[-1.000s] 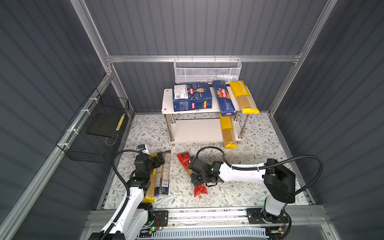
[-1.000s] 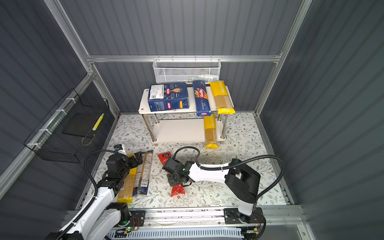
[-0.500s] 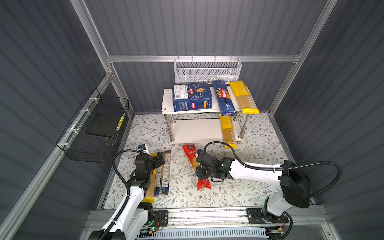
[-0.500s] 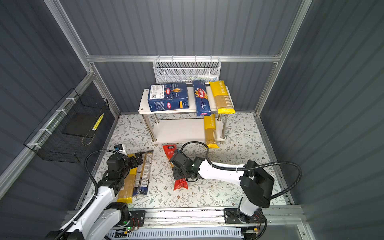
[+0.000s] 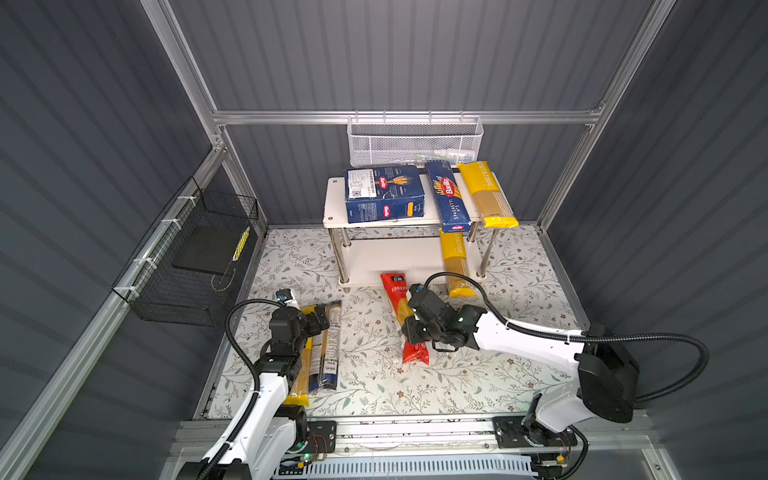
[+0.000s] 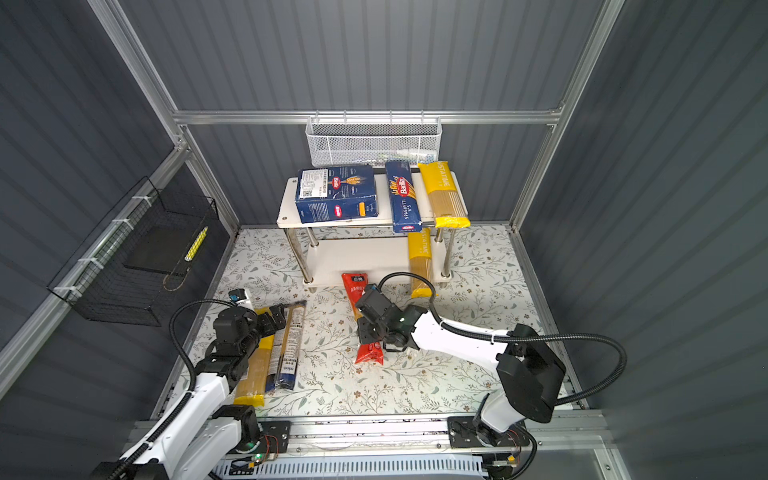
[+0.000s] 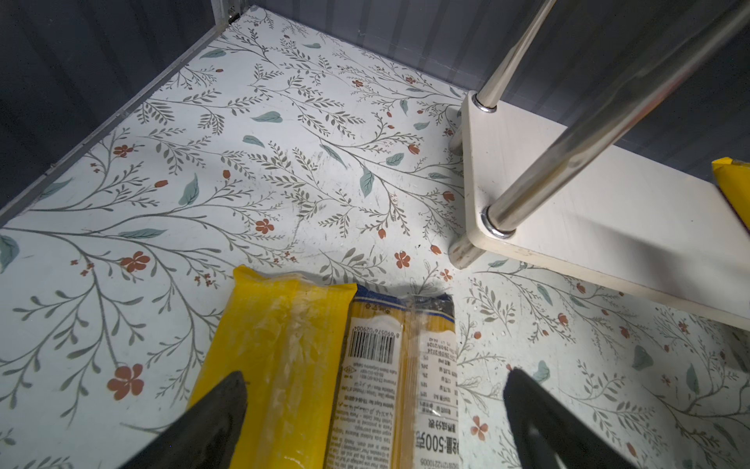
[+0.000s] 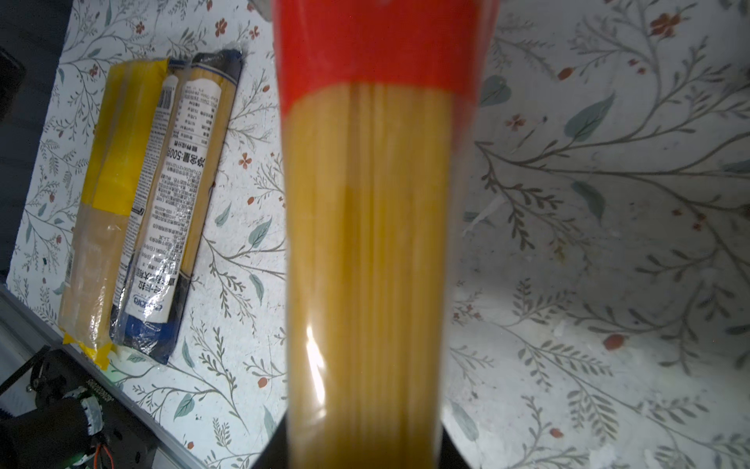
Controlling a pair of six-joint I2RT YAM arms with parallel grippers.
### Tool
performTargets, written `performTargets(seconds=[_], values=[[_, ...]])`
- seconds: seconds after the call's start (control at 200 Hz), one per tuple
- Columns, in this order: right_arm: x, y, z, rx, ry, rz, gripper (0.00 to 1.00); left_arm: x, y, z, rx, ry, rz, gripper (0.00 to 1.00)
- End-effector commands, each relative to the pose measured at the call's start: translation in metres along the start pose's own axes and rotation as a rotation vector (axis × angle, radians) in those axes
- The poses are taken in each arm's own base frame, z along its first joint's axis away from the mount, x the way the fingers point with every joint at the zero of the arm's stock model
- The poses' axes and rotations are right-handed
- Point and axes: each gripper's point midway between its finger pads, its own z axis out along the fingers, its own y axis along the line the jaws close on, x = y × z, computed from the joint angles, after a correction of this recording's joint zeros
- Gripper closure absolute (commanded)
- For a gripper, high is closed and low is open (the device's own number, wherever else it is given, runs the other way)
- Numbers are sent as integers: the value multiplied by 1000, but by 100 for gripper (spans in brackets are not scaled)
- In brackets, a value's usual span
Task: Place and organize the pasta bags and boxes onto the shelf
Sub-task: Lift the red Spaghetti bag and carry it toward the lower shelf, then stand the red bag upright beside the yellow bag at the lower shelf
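Note:
My right gripper [image 5: 415, 329] [image 6: 369, 331] [image 8: 365, 446] is shut on the red bag [image 5: 394, 291] [image 6: 356, 287] [image 8: 365, 203], held above the floor with its far end at the front edge of the shelf [image 5: 334, 200] [image 6: 286, 204] [image 7: 568, 211]. The top board carries the wide pasta box [image 5: 384, 199], the narrow pasta box [image 5: 449, 199] and a yellow bag [image 5: 488, 195]. Another yellow bag [image 5: 455, 266] lies on the lower board. My left gripper [image 5: 322, 320] [image 7: 373, 390] hovers open over a yellow bag [image 5: 301, 378] [image 7: 284, 345] and a blue-labelled bag [image 5: 326, 353] [image 7: 401, 365] lying side by side on the floor.
A white mesh basket [image 5: 415, 145] hangs on the back wall just above the shelf. A black wire basket [image 5: 191, 266] hangs on the left wall. An aluminium rail [image 5: 395, 428] runs along the front edge, and chrome legs [image 7: 568, 154] stand near my left gripper.
My right arm has stretched out and carried the red bag towards the shelf, turning it lengthwise; its far end now reaches the lower board's front edge. The left arm has not moved.

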Motion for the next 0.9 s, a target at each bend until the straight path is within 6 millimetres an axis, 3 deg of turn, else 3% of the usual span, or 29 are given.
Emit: performTargets(seconds=[0.0,0.49,0.895], values=[[-47,6,-25,-47,-169,3,96,-6,-2,-1,12,-15,15,0],[-100,-35,-35,32,-261,30,95,-7,-3,-1,13,-17,16,0],[-131,-52,-8,44,-259,44,95,-7,-3,-3,15,-24,15,0]])
